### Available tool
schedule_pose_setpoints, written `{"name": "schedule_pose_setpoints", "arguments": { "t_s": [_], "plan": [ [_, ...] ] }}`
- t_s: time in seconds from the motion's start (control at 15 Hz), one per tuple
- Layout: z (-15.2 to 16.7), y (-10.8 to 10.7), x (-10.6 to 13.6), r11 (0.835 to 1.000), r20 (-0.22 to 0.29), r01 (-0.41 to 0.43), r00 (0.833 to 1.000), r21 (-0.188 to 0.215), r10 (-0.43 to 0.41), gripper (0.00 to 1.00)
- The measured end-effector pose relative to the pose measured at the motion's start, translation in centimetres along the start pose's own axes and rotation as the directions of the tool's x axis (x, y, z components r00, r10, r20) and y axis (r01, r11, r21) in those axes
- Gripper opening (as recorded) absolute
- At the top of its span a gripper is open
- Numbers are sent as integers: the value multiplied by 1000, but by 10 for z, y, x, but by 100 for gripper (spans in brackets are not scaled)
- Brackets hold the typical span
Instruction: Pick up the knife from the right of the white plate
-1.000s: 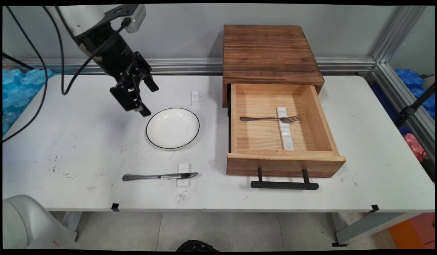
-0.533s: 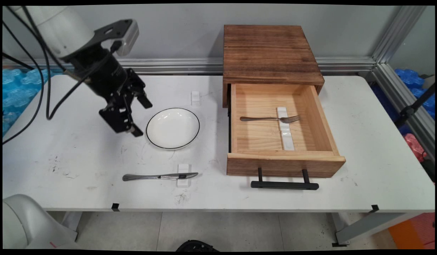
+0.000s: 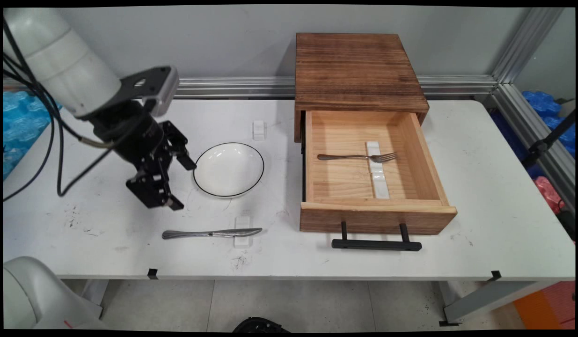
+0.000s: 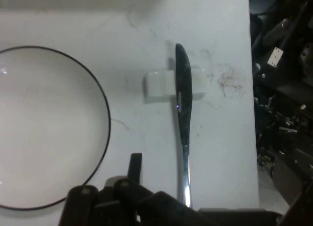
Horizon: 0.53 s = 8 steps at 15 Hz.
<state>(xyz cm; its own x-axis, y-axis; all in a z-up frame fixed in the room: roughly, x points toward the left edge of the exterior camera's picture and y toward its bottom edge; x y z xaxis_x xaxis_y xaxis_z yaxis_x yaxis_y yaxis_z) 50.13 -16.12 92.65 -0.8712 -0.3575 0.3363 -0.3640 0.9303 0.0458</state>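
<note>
while the arm reaches in from the upper left, the gripper (image 3: 180,183) hangs well above the table (image 3: 106,243) with its two black fingers spread wide apart and nothing between them. closest thing to it is the white plate (image 3: 228,169) with the thin black rim, sitting right beside the gripper on the side away from the arm, apart from the fingers as far as i can see. just nearer the camera than the gripper lies a metal knife (image 3: 211,232), flat on the table, its blade propped across a little white rest (image 3: 242,231) and its handle end pointing back toward the gripper's side.

in the hand view the plate (image 4: 49,128) fills the left part, the knife (image 4: 182,123) runs up the middle with the white rest (image 4: 159,84) under the blade, and one fingertip (image 4: 135,166) pokes up between plate and knife, touching neither.

farther off past the plate there's a second small white rest (image 3: 258,129) on its own near the back of the table. well beyond that, a wooden box (image 3: 356,70) with its drawer (image 3: 377,217) pulled open; inside lies a fork (image 3: 357,157) across a long white rest (image 3: 377,170). the drawer has a black bar handle (image 3: 376,244) at the front.
</note>
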Motion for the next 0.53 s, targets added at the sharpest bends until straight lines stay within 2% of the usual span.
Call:
{"name": "schedule_pose_setpoints", "arguments": {
  "t_s": [0.53],
  "plan": [
    [49, 14, -17, 1000, 7, -22, 1000, 14, 22, 100]
  ]
}}
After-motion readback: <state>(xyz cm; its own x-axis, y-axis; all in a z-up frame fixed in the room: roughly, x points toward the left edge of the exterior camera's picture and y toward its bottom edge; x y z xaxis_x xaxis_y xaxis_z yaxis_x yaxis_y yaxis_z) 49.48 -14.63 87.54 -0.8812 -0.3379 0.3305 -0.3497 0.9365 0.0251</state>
